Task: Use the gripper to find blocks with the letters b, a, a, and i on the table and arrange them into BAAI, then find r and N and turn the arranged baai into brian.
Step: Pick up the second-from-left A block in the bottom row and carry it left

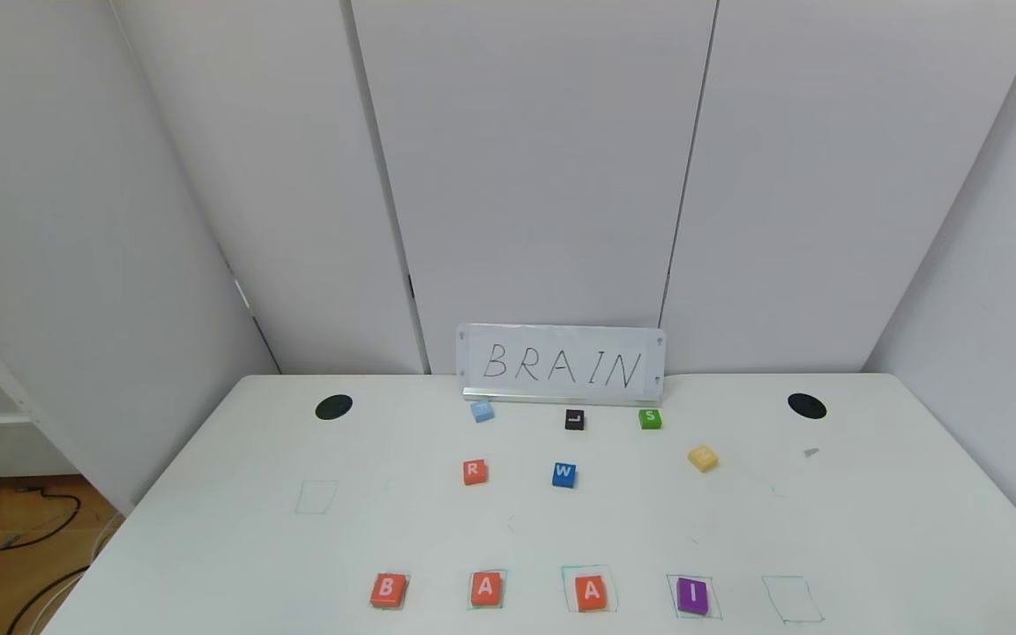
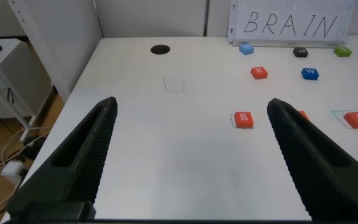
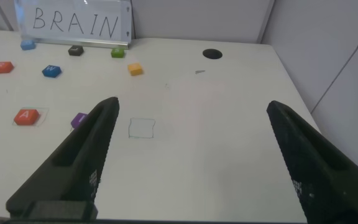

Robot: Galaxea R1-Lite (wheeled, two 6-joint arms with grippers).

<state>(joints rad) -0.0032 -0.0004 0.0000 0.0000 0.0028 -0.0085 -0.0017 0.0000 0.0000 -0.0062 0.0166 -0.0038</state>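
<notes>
On the white table [image 1: 870, 529], the front row reads orange-red B [image 1: 388, 589], A [image 1: 486, 587], A [image 1: 592, 593], purple I [image 1: 692, 595], each on a green drawn square. The orange-red R [image 1: 474, 472] lies mid-table and the yellow N [image 1: 702, 458] lies back right. My left gripper [image 2: 191, 143] is open and empty above the table's left front, with B [image 2: 244, 119] between its fingers farther off. My right gripper [image 3: 191, 146] is open and empty above the right front, near an empty green square [image 3: 142, 128]. Neither gripper shows in the head view.
A blue W [image 1: 564, 474], a black block [image 1: 574, 419], a green S [image 1: 649, 419] and a light blue block [image 1: 482, 410] lie near a BRAIN sign [image 1: 561, 364] at the back. Two black holes [image 1: 333, 407] [image 1: 806, 406] sit in the far corners. Empty green squares lie front right [image 1: 792, 600] and left [image 1: 316, 496].
</notes>
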